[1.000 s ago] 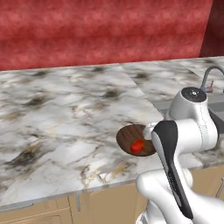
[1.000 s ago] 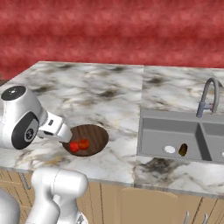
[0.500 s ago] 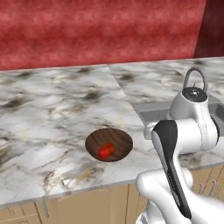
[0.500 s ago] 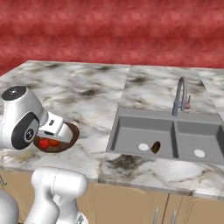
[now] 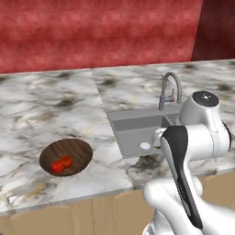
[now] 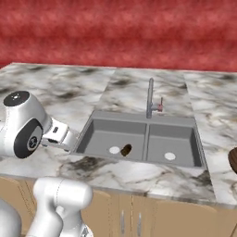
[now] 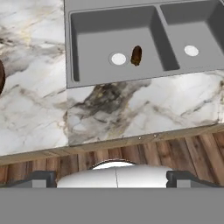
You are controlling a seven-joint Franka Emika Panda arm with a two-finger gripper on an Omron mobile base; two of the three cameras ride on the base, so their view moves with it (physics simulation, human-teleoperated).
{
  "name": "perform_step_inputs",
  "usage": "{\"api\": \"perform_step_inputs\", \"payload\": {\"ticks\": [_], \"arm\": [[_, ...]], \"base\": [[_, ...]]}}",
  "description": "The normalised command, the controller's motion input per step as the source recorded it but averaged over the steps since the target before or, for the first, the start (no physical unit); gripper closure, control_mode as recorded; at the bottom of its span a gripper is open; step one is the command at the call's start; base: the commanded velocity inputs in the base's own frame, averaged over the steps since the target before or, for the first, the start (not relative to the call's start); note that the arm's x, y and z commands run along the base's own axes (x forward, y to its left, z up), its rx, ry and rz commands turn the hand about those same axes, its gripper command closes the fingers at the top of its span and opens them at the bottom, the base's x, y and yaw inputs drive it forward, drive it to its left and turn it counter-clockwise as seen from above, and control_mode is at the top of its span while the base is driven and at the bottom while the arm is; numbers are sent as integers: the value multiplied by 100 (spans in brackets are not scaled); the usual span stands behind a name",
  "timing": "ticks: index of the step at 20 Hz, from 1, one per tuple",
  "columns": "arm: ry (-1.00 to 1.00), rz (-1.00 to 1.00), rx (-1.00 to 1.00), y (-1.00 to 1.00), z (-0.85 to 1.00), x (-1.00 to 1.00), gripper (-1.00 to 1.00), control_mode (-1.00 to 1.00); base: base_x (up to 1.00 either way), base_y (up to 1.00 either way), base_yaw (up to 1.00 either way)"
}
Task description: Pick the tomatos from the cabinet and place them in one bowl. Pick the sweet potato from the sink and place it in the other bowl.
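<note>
Left base view shows us two tomatos (image 5: 61, 164) already in one bowl (image 5: 65, 156) near the counter (image 5: 55, 110) front edge, so that half looks done. The sweet potato (image 7: 136, 55) remains in the sink (image 7: 87, 43), left basin. Our gripper (image 7: 112, 178) stands wide, empty.

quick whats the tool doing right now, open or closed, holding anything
tool: open, holding nothing; it looks down over the counter edge toward the sink, where the sweet potato lies in the left basin.
</note>
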Motion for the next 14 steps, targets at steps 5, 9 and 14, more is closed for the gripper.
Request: {"api": "perform_step_inputs", "payload": {"ticks": [5, 9, 14], "arm": [[0, 0, 0, 0, 0, 0, -100, 100], [0, 0, 0, 0, 0, 0, -100, 100], [0, 0, 0, 0, 0, 0, -100, 100]], "base": [[-8, -45, -3], [-3, -54, -4], [-4, -46, -4]]}}
